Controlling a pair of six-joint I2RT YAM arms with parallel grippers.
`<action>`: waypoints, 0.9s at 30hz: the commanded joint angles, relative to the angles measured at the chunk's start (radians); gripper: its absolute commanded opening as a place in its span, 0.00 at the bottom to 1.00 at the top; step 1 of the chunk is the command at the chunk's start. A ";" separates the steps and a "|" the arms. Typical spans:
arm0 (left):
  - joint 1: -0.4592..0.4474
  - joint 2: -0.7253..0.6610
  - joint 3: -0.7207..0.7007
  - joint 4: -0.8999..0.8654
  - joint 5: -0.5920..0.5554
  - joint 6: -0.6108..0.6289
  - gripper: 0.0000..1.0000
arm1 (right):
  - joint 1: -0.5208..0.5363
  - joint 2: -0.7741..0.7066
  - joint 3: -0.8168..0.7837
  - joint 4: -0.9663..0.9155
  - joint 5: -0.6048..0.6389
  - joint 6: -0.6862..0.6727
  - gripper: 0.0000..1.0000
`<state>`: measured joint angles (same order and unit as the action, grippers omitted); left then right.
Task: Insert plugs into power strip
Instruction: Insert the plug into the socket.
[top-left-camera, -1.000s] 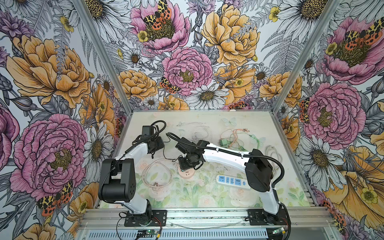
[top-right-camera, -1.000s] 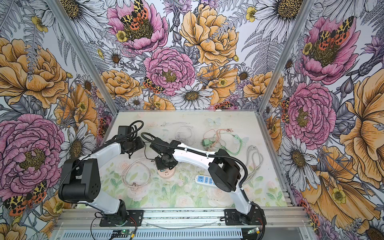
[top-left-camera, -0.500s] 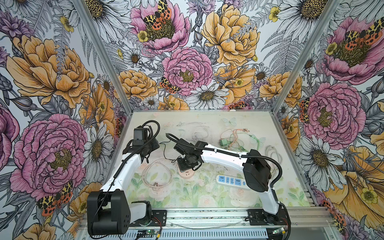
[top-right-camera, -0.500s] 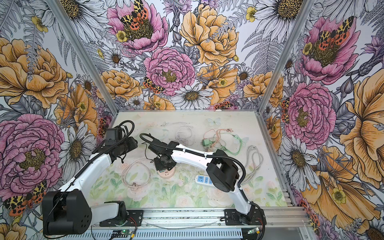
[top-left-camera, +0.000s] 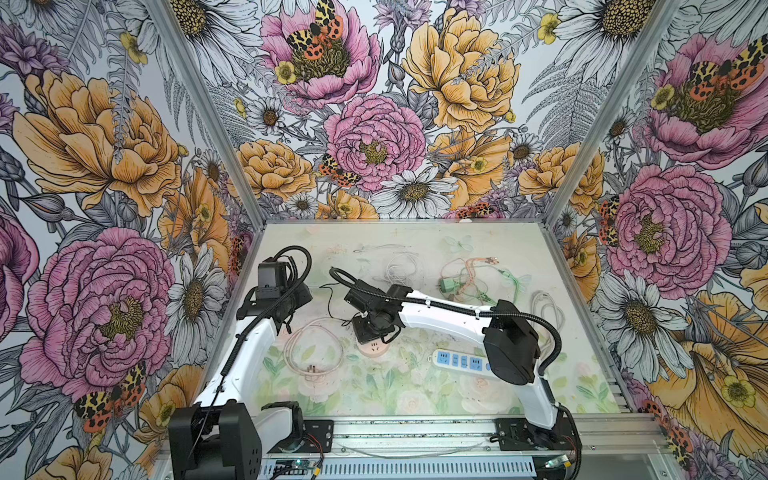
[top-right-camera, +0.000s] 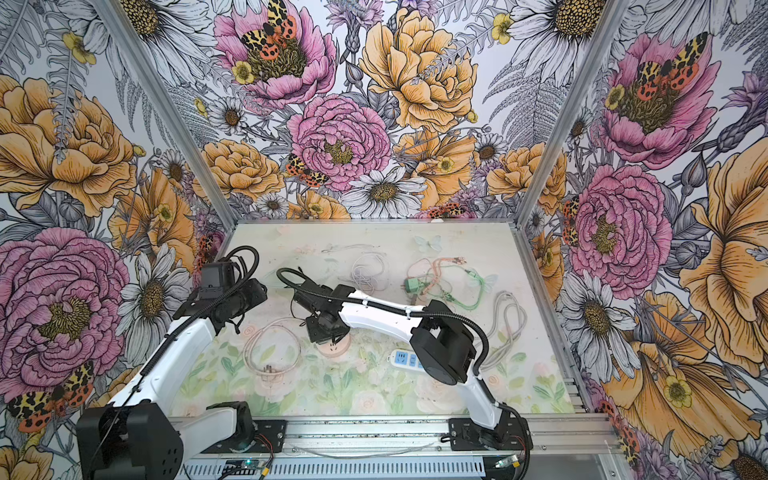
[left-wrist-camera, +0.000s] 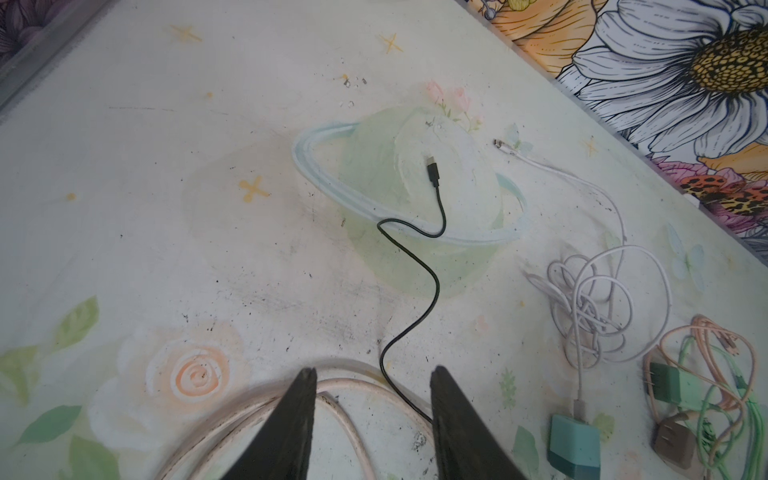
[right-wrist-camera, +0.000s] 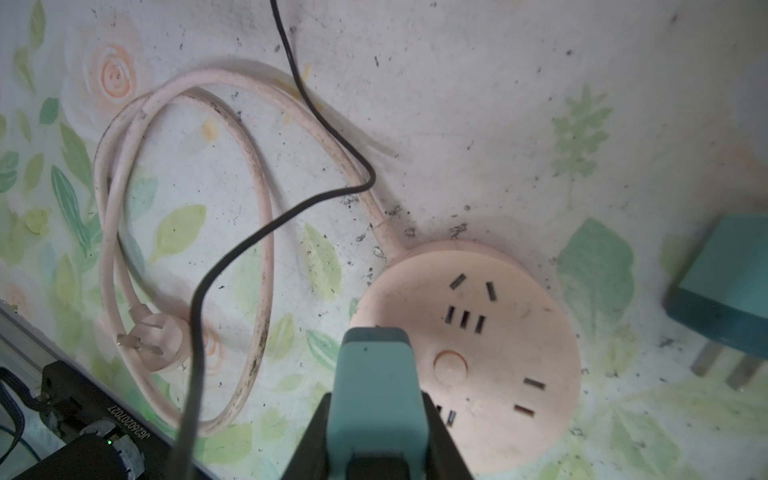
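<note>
My right gripper (right-wrist-camera: 377, 401) is shut on a teal plug (right-wrist-camera: 376, 374) directly over the near edge of the round pink power strip (right-wrist-camera: 498, 353); the plug's prongs are hidden. In both top views this gripper (top-left-camera: 372, 332) (top-right-camera: 328, 332) covers most of that strip (top-left-camera: 374, 349) (top-right-camera: 334, 348). A second teal plug (right-wrist-camera: 723, 291) lies prongs-out beside it. My left gripper (left-wrist-camera: 372, 372) is open and empty above the strip's thick pink cord (left-wrist-camera: 353, 390), left of the right gripper (top-left-camera: 286, 326). A green plug (left-wrist-camera: 669, 386) and a pink-brown plug (left-wrist-camera: 675, 442) lie among their cables.
A white power strip (top-left-camera: 459, 360) with blue sockets lies partly under the right arm. The held plug's black cable (left-wrist-camera: 432, 249) snakes across the mat. A white cable tangle (left-wrist-camera: 594, 307) sits further back. The flat pink plug (right-wrist-camera: 160, 338) lies inside the pink cord loop.
The left arm has folded down and pulled its gripper a little away from the right gripper toward the left wall. The right gripper has stayed over the round strip with the teal plug.
</note>
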<state>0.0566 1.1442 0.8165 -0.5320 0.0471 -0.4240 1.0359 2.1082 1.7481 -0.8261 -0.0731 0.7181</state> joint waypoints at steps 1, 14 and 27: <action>0.010 -0.012 -0.013 -0.008 -0.006 -0.006 0.47 | 0.005 0.013 0.007 -0.002 0.046 0.012 0.00; 0.008 -0.037 -0.016 -0.021 0.001 -0.005 0.47 | 0.015 0.058 0.008 -0.011 0.046 0.021 0.00; -0.061 -0.041 -0.021 -0.048 -0.037 -0.010 0.47 | 0.032 0.168 0.061 -0.077 0.123 -0.004 0.00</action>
<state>0.0071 1.1179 0.8074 -0.5659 0.0399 -0.4240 1.0607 2.1803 1.8290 -0.8753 -0.0067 0.7250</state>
